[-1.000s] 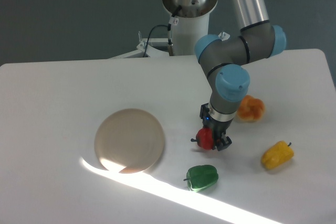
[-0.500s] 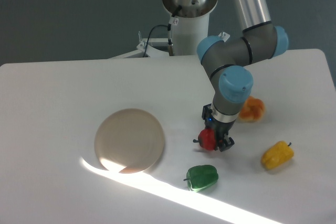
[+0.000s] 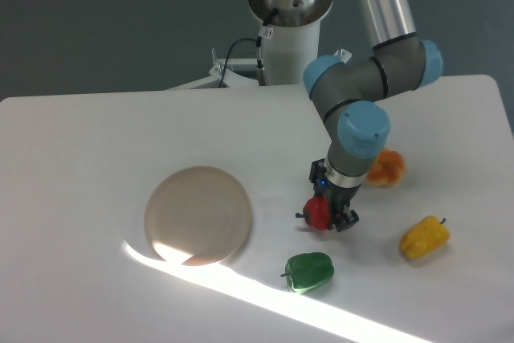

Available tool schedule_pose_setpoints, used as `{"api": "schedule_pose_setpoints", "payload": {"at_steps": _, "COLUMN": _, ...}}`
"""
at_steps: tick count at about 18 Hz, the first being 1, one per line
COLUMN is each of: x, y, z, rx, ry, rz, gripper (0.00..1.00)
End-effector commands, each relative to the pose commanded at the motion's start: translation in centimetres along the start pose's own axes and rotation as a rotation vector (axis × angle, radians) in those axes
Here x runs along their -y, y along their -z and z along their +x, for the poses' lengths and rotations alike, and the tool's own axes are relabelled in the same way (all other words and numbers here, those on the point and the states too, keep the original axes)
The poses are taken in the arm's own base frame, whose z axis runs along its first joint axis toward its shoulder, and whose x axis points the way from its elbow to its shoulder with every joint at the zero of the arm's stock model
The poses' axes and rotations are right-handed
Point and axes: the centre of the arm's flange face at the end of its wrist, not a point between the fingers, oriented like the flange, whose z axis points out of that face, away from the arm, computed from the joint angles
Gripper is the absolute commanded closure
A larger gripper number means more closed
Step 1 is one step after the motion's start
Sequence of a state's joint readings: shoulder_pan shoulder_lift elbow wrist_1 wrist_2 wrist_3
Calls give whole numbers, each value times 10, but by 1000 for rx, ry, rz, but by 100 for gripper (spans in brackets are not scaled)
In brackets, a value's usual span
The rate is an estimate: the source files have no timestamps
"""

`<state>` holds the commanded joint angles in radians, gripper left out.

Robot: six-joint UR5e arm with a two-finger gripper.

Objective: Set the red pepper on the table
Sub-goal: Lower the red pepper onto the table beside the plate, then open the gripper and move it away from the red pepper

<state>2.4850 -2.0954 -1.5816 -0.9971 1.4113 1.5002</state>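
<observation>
Gripper pointing down, fingers clamped on red pepper, low over white surface; contact w/ surface can't tell. Green pepper near, just in front. Yellow pepper to the right, apart. Orange item partly behind arm. Beige plate to the left, sunlit at its front edge.

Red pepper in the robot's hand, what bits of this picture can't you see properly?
- Red pepper: its right side is hidden by the hand in the camera view.
- Whether the pepper touches the table: too small to tell; the hand covers it.
- Orange thing: partly behind the arm's wrist, so its kind is unclear.
- The arm's top is cut off by the upper edge.
</observation>
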Motion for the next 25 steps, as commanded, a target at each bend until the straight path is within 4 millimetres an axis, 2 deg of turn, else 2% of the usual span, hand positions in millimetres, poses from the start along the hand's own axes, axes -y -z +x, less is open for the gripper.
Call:
{"api": "schedule_pose_setpoints", "payload": {"at_steps": 2, "x": 0, "y": 1, "z": 0, "rx": 2, "ry": -2, "rz": 0, "gripper": 0}}
{"api": "schedule_pose_setpoints", "payload": {"at_steps": 5, "x": -6, "y": 6, "z": -5, "rx": 11, "ry": 8, "rz": 0, "gripper": 0}}
{"api": "schedule_pose_setpoints", "payload": {"at_steps": 10, "x": -3, "y": 41, "z": -21, "rx": 61, "ry": -6, "rz": -8, "gripper": 0}}
{"api": "schedule_pose_setpoints", "payload": {"at_steps": 14, "x": -7, "y": 78, "z": -49, "rx": 81, "ry": 3, "rz": -37, "gripper": 0}}
{"api": "schedule_pose_setpoints", "payload": {"at_steps": 16, "x": -6, "y": 89, "z": -64, "rx": 93, "ry": -5, "rz": -37, "gripper": 0}}
{"api": "schedule_pose_setpoints", "payload": {"at_steps": 22, "x": -15, "y": 106, "z": -97, "rx": 153, "ry": -69, "rz": -95, "gripper": 0}}
{"api": "schedule_pose_setpoints", "payload": {"at_steps": 25, "x": -13, "y": 111, "z": -107, "rx": 171, "ry": -82, "rz": -104, "gripper": 0}}
